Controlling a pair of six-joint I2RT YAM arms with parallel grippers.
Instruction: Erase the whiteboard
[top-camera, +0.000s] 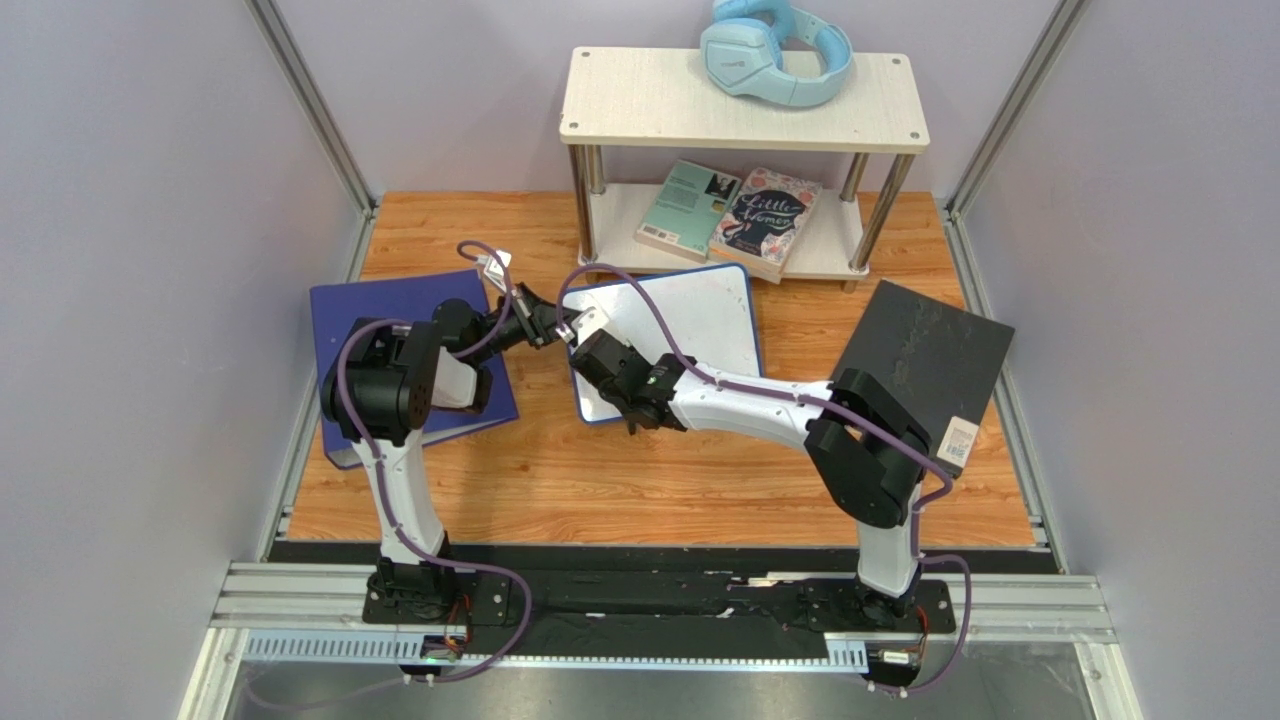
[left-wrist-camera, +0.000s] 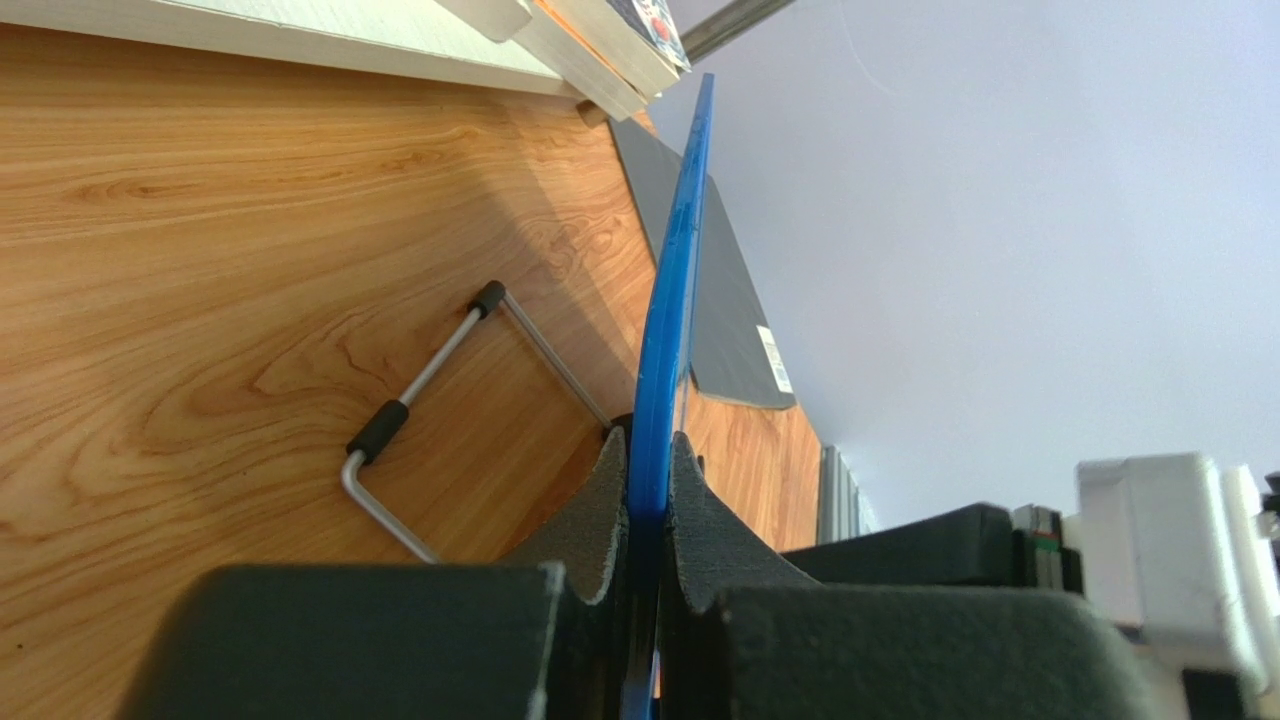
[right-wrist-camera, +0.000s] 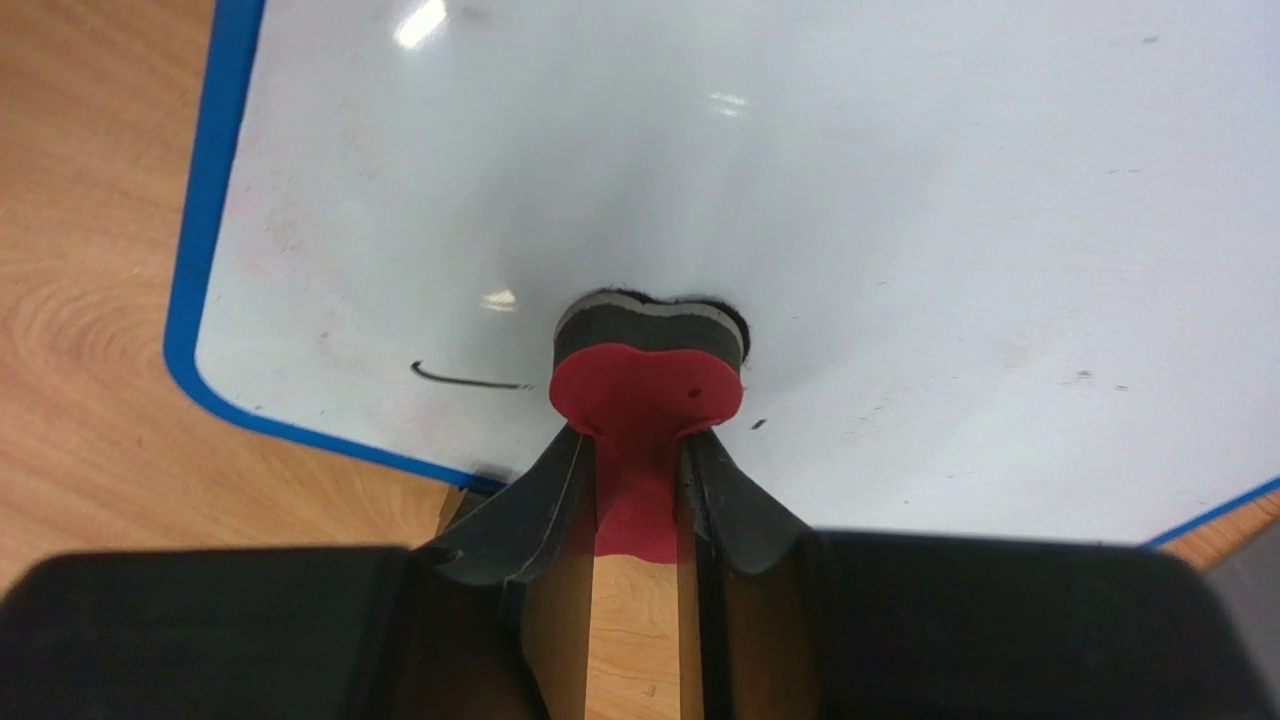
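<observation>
One short dark stroke (right-wrist-camera: 469, 378) is left on the whiteboard (right-wrist-camera: 902, 225), near a rounded corner and just to the side of the eraser (right-wrist-camera: 646, 383), along with a few faint specks. Your right jaws pinch that red-backed eraser, its felt face pressed on the glossy white. Your left jaws are clamped tight on the board's thin blue frame, on the side nearest the dark blue binder (top-camera: 338, 323). The board sits mid-surface, between the binder and the black board (top-camera: 924, 353), in front of the low shelf (top-camera: 744, 105).

The risk, as I judge it, is in the sideways wipe toward that corner. You hold only a thin rim, so a hard push could pivot or slide the board out of the left jaws. Overshoot and the eraser may drop off the edge, catch the frame and twist in its narrow pinch. Heavy pressure close to the corner could also rock the board on its wire foot (left-wrist-camera: 406, 435).
</observation>
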